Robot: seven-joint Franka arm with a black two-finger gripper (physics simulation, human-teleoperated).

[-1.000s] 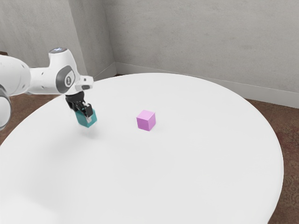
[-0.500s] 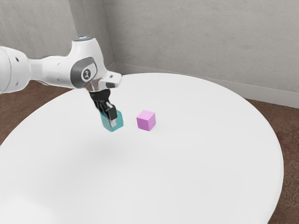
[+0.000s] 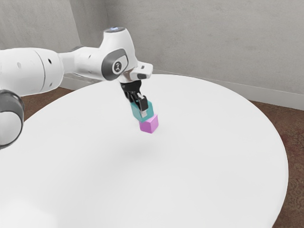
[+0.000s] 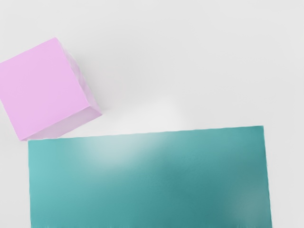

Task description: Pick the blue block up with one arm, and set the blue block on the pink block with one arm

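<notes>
The white arm [image 3: 57, 66] comes in from 9 o'clock in the exterior view and bends down over the round white counter [image 3: 199, 161]. Its black hand [image 3: 141, 113] points downward and pinches the blue block [image 3: 149, 108] from two sides, one finger across the face turned to the camera. The block is teal-blue, tilted a little, and held clear of the counter.

The pink block [image 3: 148, 124] sits on the counter, toward 12 o'clock from the counter's middle in the exterior view. There the blue block hangs at about 11 o'clock from the pink one, its lower edge overlapping the pink block's top edge. Whether the two touch cannot be told from this side.

In the wrist view the blue block [image 4: 152, 180] is a broad teal slab just under the hand. The pink block [image 4: 42, 85] lies beside it at about 10 o'clock, its top and two side faces showing, so it is off to one side and not squarely beneath. Bare white counter [image 4: 199, 57] spreads around both.
</notes>
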